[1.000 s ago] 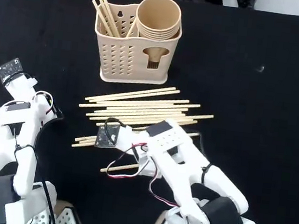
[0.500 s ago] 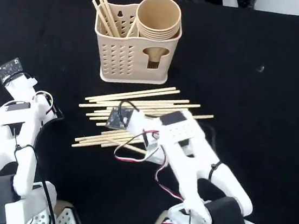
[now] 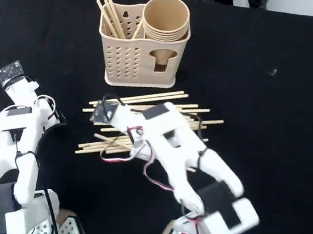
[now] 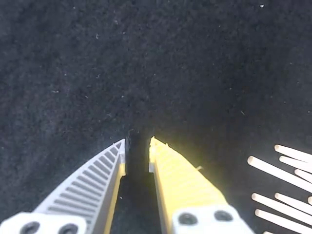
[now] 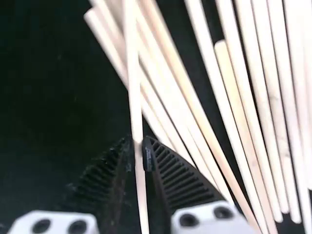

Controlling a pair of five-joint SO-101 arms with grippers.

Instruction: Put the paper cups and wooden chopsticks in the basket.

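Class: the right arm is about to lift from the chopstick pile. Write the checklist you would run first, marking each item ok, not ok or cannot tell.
1. Held chopstick sits between the right gripper fingers: ok.
2. Grip firm enough to lift: cannot tell.
3. Basket upright, with room beside the paper cups: ok.
4. Left gripper apart from the pile, over bare table: ok.
5. All chopsticks in the basket: not ok, loose chopsticks lie on the table.

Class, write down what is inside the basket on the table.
Inside the basket: a stack of paper cups in one compartment, a few chopsticks leaning in the other. Their lower parts are hidden by the basket wall.
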